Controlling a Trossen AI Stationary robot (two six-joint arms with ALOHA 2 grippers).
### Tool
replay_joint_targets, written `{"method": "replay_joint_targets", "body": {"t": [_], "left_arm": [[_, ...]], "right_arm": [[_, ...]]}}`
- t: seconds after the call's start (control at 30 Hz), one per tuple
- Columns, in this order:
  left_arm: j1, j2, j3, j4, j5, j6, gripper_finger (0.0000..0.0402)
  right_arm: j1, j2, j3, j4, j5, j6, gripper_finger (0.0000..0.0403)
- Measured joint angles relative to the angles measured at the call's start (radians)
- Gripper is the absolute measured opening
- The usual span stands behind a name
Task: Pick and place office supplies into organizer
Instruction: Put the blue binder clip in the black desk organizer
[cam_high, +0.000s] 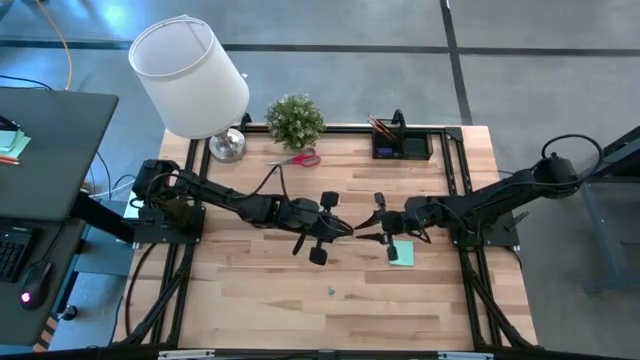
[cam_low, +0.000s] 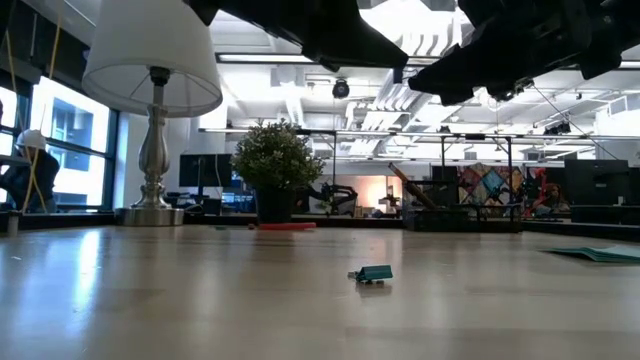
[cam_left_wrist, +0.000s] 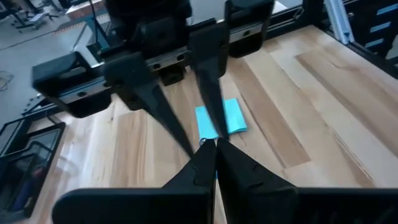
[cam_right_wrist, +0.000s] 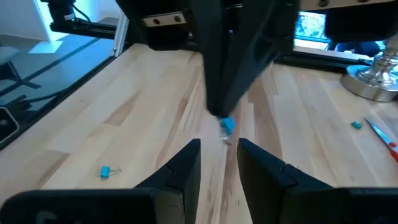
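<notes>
The pale wooden table (cam_high: 300, 290) shows light planks with a faint streaked grain. Both dark robot arms end in black: the left hand (cam_high: 347, 229) and the right hand (cam_high: 364, 238). The square sticky-note pad (cam_high: 401, 252) is mint green. The scissors (cam_high: 296, 158) have red handles. The small rectangular organizer tray (cam_high: 402, 147) at the far side is black. The potted plant (cam_high: 295, 120) is green, the lamp shade (cam_high: 188, 76) white over a silver base (cam_high: 227, 146). A small binder clip (cam_right_wrist: 107, 171) is blue.

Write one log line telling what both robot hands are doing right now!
left gripper: shut on small blue clip, raised mid-table | right gripper: open, facing the clip | sticky-note pad: on table | organizer: far edge
</notes>
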Motion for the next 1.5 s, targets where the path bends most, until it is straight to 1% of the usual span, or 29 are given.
{"method": "replay_joint_targets", "body": {"t": [0.3,0.43,0.7,0.93,1.07,1.13,1.27,1.33,1.4,1.5], "left_arm": [[0.000,0.000,0.000,0.002,-0.003,0.000,0.0000],[0.000,0.000,0.000,0.002,-0.003,0.000,0.0000],[0.000,0.001,0.000,0.009,-0.003,0.000,0.0000],[0.000,0.001,0.000,0.025,-0.003,0.000,0.0000],[0.000,0.001,0.000,0.015,-0.003,0.001,0.0001],[0.000,0.001,0.000,-0.002,-0.019,0.019,0.0001],[0.000,0.001,0.000,-0.042,-0.110,0.026,0.0007],[0.000,0.001,0.000,-0.061,-0.165,0.005,0.0014],[0.000,0.001,0.000,-0.076,-0.209,-0.053,0.0023],[0.001,0.001,0.000,-0.097,-0.245,-0.141,0.0034]], "right_arm": [[0.000,0.000,0.000,0.015,0.015,-0.022,0.0092],[0.000,0.000,0.000,0.026,0.015,-0.030,0.0072],[0.000,0.000,0.000,0.025,0.000,-0.053,0.0006],[0.000,0.000,0.000,0.019,0.025,-0.072,0.0002],[-0.001,0.000,0.000,-0.031,0.095,-0.071,0.0001],[-0.004,0.000,0.000,-0.077,0.171,-0.070,0.0001],[-0.044,0.000,-0.001,-0.161,0.370,-0.070,0.0001],[-0.087,-0.001,-0.001,-0.178,0.431,-0.070,0.0001],[-0.154,-0.001,-0.001,-0.196,0.439,-0.070,0.0001],[-0.293,-0.001,-0.001,-0.236,0.382,-0.039,0.0001]]}}
